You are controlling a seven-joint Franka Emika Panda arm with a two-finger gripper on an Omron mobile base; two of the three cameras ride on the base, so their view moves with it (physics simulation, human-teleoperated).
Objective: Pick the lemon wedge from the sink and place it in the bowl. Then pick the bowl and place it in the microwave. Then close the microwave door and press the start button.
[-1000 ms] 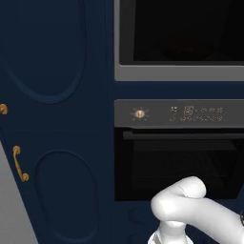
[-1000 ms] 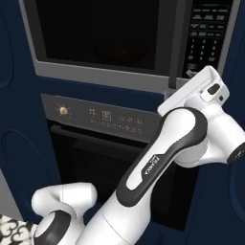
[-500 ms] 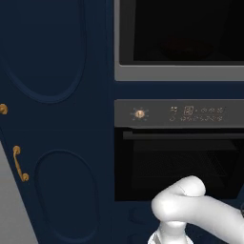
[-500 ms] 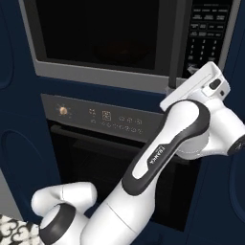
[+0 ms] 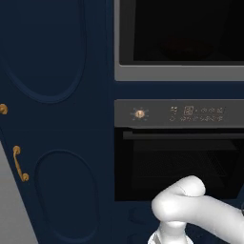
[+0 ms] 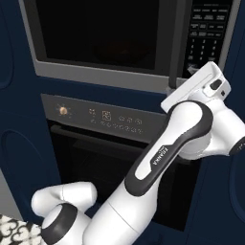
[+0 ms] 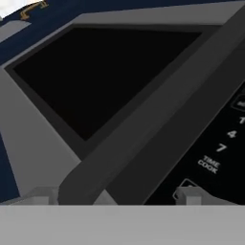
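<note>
The microwave (image 6: pixel 95 72) is built into the navy wall, and its dark glass microwave door (image 6: pixel 100 33) lies flat in its grey frame. A dim reddish shape, perhaps the bowl (image 5: pixel 180 45), shows faintly behind the glass. The lemon wedge is hidden and the sink is out of view. My gripper (image 7: pixel 117 196) is open with nothing between its fingertips (image 7: pixel 189 194). It points at the lower part of the keypad (image 7: pixel 225 148), beside the door's vertical handle bar (image 7: pixel 158 129). In the right base view the white hand (image 6: pixel 198 86) hovers just in front of the keypad (image 6: pixel 206 33).
Under the microwave is an oven (image 6: pixel 95 158) with a lit control strip (image 6: pixel 105 116) and a knob (image 5: pixel 139 114). Navy cabinet doors with brass handles (image 5: pixel 19 164) stand to the left. My arm's elbow (image 6: pixel 189 129) crosses in front of the oven's right side.
The hand has risen slightly and edged closer to the keypad. The door and everything else stay as they were.
</note>
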